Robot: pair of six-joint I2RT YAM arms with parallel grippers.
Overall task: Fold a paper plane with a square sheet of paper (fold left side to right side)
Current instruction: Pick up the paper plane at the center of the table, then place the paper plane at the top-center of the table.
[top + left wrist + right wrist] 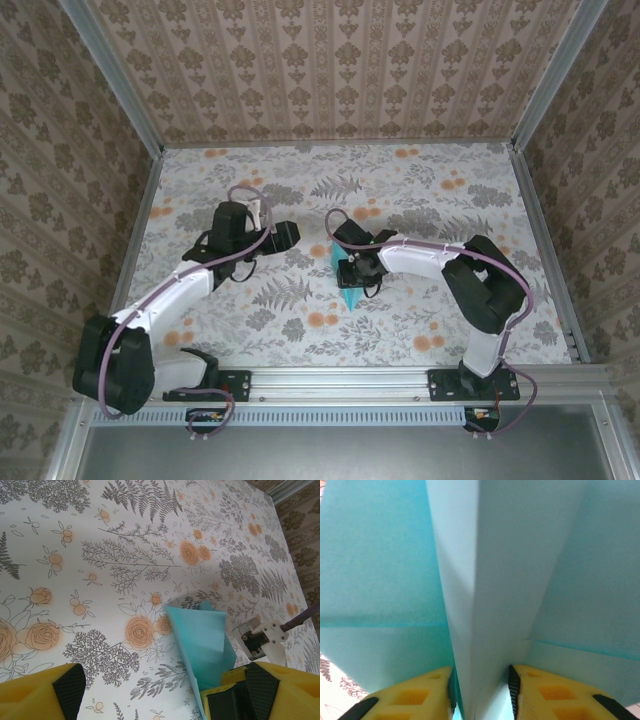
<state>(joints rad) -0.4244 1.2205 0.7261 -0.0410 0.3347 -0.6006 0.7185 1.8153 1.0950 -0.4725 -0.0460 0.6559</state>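
Observation:
The turquoise-blue sheet of paper (348, 296) lies partly folded on the floral table, just right of centre, narrowing to a point toward the near edge. My right gripper (357, 268) sits on top of it. In the right wrist view its yellow fingers (412, 696) are closing around a raised ridge of the paper (492, 580), with flaps spreading to both sides. My left gripper (287, 236) hovers left of the sheet, open. Nothing lies between its wide-apart fingers (42, 692), and the paper (200, 637) sits beside the right finger, one layer lifted.
The floral tablecloth (300, 190) covers the whole work surface, enclosed by patterned walls and a metal frame (540, 235). The rail with the arm bases (340, 382) runs along the near edge. The right gripper's white mount (265, 637) shows beside the paper.

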